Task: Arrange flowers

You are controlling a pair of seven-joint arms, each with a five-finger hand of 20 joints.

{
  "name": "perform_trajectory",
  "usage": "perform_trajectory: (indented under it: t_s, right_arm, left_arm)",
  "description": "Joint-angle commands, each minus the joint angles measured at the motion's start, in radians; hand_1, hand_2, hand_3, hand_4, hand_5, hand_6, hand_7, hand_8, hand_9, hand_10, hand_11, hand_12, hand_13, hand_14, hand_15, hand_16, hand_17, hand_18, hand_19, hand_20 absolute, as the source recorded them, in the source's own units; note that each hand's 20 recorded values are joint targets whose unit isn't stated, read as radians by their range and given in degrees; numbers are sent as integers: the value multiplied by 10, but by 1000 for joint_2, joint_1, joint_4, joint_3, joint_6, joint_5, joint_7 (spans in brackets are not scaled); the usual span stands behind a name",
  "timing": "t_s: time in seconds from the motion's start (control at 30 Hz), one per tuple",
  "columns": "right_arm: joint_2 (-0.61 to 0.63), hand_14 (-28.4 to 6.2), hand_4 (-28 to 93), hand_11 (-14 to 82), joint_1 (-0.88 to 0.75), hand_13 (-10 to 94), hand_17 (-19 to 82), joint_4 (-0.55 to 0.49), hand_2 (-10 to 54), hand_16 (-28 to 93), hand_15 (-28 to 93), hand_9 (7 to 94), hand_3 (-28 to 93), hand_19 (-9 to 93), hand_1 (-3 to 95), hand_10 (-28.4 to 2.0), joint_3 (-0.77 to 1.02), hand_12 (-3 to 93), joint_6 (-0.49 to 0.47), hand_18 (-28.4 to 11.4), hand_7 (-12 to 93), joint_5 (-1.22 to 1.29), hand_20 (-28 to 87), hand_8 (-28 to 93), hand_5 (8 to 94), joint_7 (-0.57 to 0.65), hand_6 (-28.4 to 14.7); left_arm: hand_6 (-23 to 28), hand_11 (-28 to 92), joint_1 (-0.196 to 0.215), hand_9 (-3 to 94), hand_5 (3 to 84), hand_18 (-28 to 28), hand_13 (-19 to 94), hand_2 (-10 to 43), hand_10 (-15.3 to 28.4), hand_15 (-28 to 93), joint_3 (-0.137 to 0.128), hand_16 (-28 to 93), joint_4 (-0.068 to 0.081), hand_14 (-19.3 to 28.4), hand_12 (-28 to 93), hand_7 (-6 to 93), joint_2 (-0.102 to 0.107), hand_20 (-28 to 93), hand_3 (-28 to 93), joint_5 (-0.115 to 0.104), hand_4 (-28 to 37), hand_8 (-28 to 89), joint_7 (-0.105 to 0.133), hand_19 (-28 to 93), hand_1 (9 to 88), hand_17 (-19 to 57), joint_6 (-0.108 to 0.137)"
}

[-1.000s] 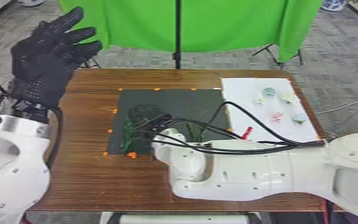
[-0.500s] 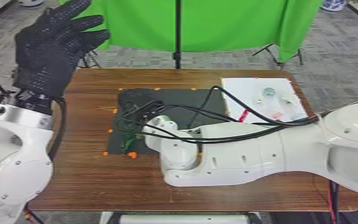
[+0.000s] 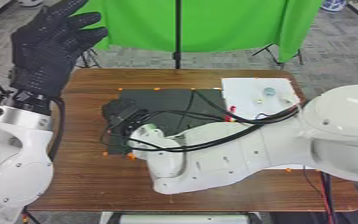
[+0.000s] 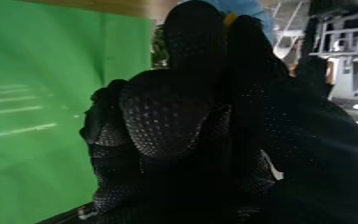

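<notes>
My right hand [image 3: 122, 112] is low over the left side of the dark mat [image 3: 167, 95], partly behind its cables. In the right wrist view, a light-blue thing [image 4: 242, 7] and a small yellow bit [image 4: 230, 19] show at the far end of the right hand [image 4: 162, 112]; whether it holds them I cannot tell. On the white sheet [image 3: 242, 90] lie a blue flower [image 3: 270, 91], a small yellowish one [image 3: 260, 101] and a pale one [image 3: 290, 98]. The right arm hides part of the sheet. My left hand [image 3: 51, 50] is raised open beyond the table's left side.
Orange marks [image 3: 157, 89] surround the mat on the brown table [image 3: 95, 185]. A red piece [image 3: 231, 112] lies by the sheet's left edge, close to the right arm's cables. Behind the table hang a green curtain [image 3: 233, 30] and a black pole [image 3: 177, 35].
My right hand has shifted left from over the mat toward its left edge. The right forearm swung with it and now covers more of the white sheet. The left hand rose slightly.
</notes>
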Motion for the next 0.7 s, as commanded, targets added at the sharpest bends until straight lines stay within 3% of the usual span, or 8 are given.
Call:
perform_trajectory:
  t_s: [0.03,0.07,0.23,0.33,0.57,0.63,0.7]
  right_arm:
    - [-39,-23,-283,376,38,836,448,10,-95,208,690,893,707,932,535,-78,-27,290,3,-176,264,-4,294,-8,811,3,45]
    - [-43,-24,-283,383,46,837,447,12,-95,208,690,893,705,932,533,-79,-38,282,9,-177,260,-1,293,-7,811,6,45]
    - [-47,-26,-283,406,66,840,446,26,-95,208,689,892,689,932,523,-82,-62,258,39,-178,242,13,292,-9,813,21,46]
    - [-52,-26,-283,421,74,841,445,28,-95,208,689,889,682,932,518,-82,-71,230,29,-178,227,19,291,-7,810,28,43]
    - [-47,-28,-283,426,77,840,441,38,-95,209,691,889,652,932,500,-82,-73,225,13,-181,215,13,291,-6,795,61,35]
    - [-44,-29,-283,427,77,839,441,37,-95,210,691,888,643,932,497,-81,-74,225,13,-181,215,18,291,-5,794,61,33]
    - [-47,-29,-283,430,69,838,441,37,-95,209,692,887,628,932,491,-82,-66,223,-3,-182,218,13,291,-1,786,70,25]
  left_arm:
    - [94,267,62,301,358,251,233,92,196,553,-20,-102,-17,277,117,119,10,114,759,-16,-283,-80,40,587,193,-86,13]
    - [94,267,61,301,358,251,233,92,196,553,-17,-102,-17,277,116,119,11,114,760,-16,-283,-80,44,588,193,-86,13]
    - [94,267,13,301,358,251,234,92,196,553,13,-102,-7,276,116,120,-4,112,760,-6,-283,-80,16,588,195,-86,7]
    - [95,266,19,301,359,251,234,91,196,554,8,-102,-11,276,115,120,-4,112,762,-6,-283,-81,15,588,195,-86,16]
    - [96,267,-16,301,359,251,233,90,196,555,27,-102,-3,276,115,121,-10,110,764,-2,-283,-81,4,589,200,-86,14]
    - [96,267,-13,301,360,251,234,90,196,555,22,-103,-2,276,115,121,-13,110,763,-1,-283,-81,3,589,201,-86,6]
    - [96,267,10,301,360,251,234,90,196,555,6,-103,-8,276,116,121,-14,110,763,-1,-283,-81,7,589,202,-86,14]
